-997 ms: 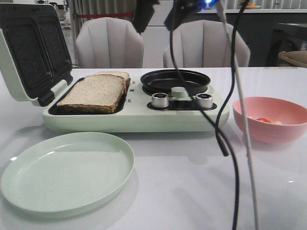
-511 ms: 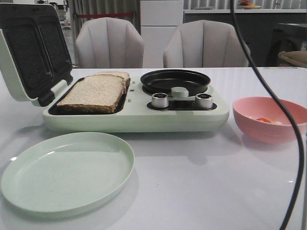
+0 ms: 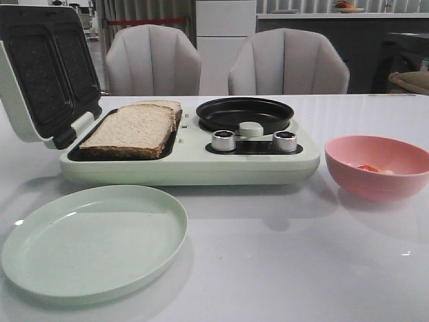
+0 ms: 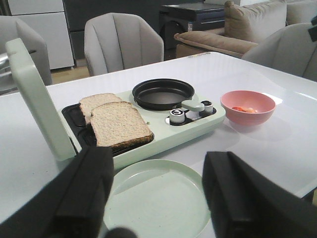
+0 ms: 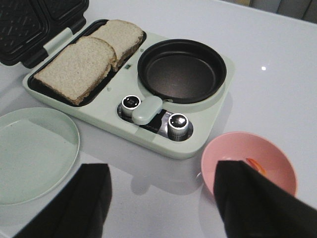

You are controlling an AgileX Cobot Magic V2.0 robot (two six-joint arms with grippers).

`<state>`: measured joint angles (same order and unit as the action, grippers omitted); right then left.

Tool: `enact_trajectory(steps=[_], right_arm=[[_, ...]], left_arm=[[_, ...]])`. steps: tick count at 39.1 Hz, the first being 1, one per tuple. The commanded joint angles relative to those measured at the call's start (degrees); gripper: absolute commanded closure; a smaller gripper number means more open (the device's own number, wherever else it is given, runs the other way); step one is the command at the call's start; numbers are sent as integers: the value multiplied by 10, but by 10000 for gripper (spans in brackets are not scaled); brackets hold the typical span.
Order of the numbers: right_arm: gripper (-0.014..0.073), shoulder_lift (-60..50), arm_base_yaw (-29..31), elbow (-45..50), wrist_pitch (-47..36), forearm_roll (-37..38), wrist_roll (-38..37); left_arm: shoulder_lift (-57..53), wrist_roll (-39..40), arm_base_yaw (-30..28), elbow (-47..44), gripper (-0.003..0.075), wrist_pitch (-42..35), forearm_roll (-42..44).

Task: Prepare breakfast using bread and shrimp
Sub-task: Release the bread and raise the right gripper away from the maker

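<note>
Two bread slices lie overlapping in the dark grill tray of the pale green breakfast maker, whose lid stands open. The shrimp lies in the pink bowl on the right. My left gripper hangs open high above the pale green plate. My right gripper is open above the table between the plate and the pink bowl. Neither gripper shows in the front view.
A round black pan sits in the maker's right half, with two silver knobs in front of it. The pale green plate lies in front of the maker. Two grey chairs stand behind the table.
The arm, cables and hoses that hung across the front view have moved off to the right and out of sight. The bread, bowl and plate have not moved.
</note>
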<state>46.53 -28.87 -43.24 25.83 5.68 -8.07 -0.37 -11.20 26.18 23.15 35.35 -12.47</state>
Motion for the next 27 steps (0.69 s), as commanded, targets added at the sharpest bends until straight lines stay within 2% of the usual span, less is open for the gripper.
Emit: enact_trajectory(steps=[1,10,17,27], right_arm=[[54,-77,2,51,-80,0,-1],[54,-274,2,188,-135,-5,-1],[54,-404,2,268,-142,-14,-1],[54,-457,2,303,-159,-14,-1]], left_arm=[[-7,6,0,15,263,-48,-7],[-7,6,0,15,263,-48,-7],[-7,6,0,15,263,-49,-8],[-6,6,0,15,263,-69,-10]])
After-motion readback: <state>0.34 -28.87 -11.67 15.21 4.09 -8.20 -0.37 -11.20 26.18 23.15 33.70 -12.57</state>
